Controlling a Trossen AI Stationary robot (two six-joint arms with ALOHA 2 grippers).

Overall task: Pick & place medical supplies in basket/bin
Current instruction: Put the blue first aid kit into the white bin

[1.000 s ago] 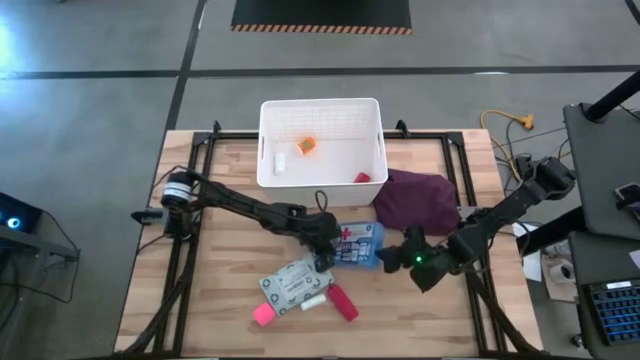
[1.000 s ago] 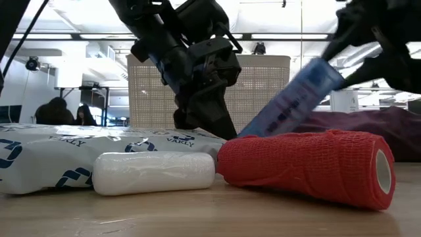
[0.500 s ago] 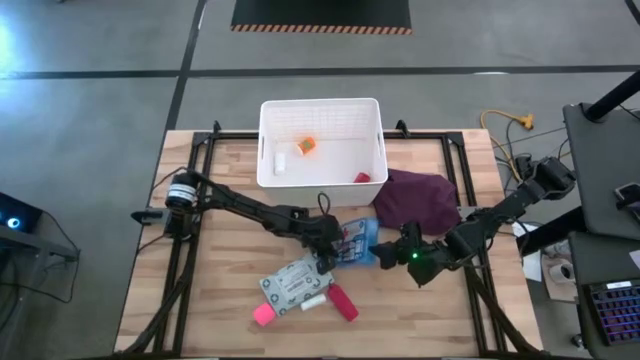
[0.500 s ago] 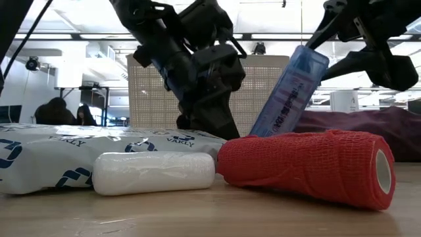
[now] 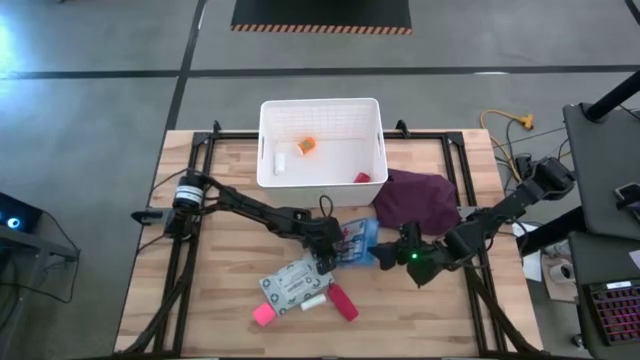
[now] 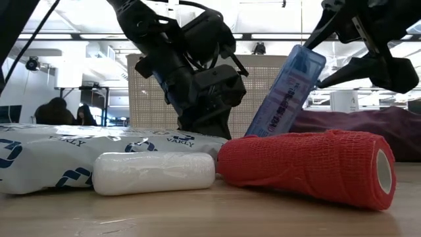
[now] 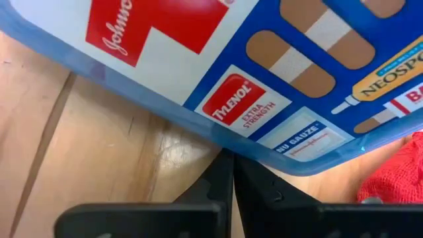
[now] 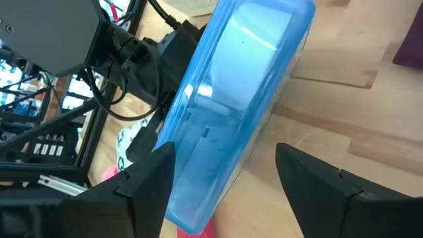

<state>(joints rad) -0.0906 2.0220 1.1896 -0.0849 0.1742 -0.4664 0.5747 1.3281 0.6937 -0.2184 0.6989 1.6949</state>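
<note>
The blue first-aid box stands steeply tilted in the middle of the table, its raised end up between my right gripper's open fingers. My left gripper is shut and sits at the box's low edge. Nearer lie the grey-green packet, a white roll, a red roll and the pink cube. The white bin stands at the far edge and holds a few small items. My left gripper's shut fingers point steeply down at the low edge of the box's labelled face, down at the table. My right gripper comes slanting down from the table's right with a finger on either side of the box's raised end. One finger lies against the box's side. Whether the other finger touches, I cannot tell.
The maroon cloth lies right of the bin, just beyond my right arm. Black frame rails run along the table's left and right sides. Bare wood shows at the near left and near right corners.
The box has tipped up steeper: its right end rose while its low left edge stayed by my left gripper. My right gripper moved up and toward the table's left with that end.
</note>
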